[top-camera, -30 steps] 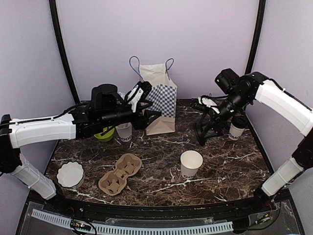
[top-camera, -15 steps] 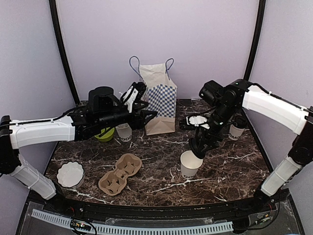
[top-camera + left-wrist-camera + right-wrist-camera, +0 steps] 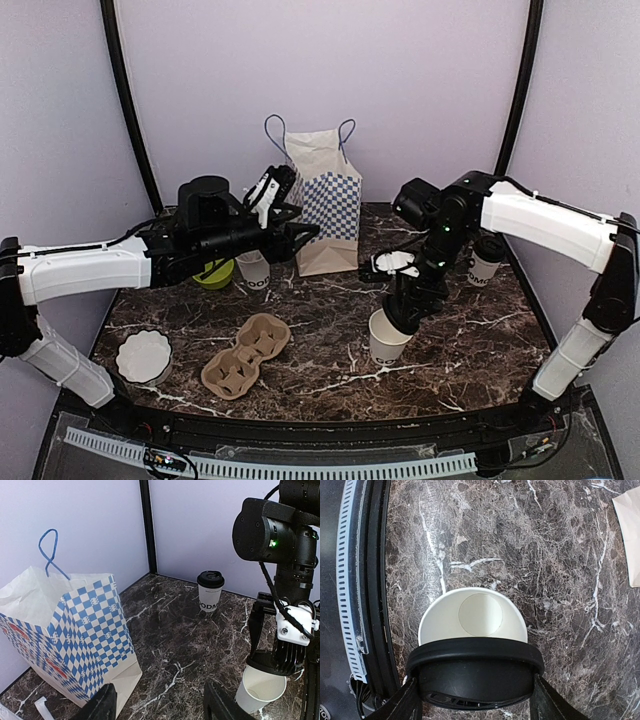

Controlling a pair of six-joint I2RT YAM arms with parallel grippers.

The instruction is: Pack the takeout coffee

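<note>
From above, the right gripper (image 3: 402,312) is seen clamped on a round black plastic lid (image 3: 396,322). The lid is carried tilted just over the mouth of the lidless white paper cup (image 3: 388,342) at mid-table, presumably so it can be pressed onto the rim. The second coffee, a white paper cup already capped in black (image 3: 486,260), is parked at the back right, well apart. The left gripper (image 3: 305,220) is held beside the blue-and-white checked paper bag (image 3: 325,200), jaws spread, nothing between them; it is judged to be stationed there to steady the bag for loading. A brown pulp cup carrier (image 3: 245,352) is left untouched at the front left.

Over to the left wrist: its two fingers (image 3: 106,705) are shown wide apart at the bottom edge, empty, the bag's lower corner just beside one. Across the dark marbled tabletop (image 3: 175,645) the lid is seen right at the open cup's rim; whether contact has been made cannot be told.

Down the right wrist: the lid is gripped by its edges between both fingers (image 3: 402,707), and the cup's empty bottom is visible beyond it. The lid looks offset from the mouth, though the camera's slant may explain that. Centring is judged necessary before pressing, since a light empty cup could easily be tipped.
</note>
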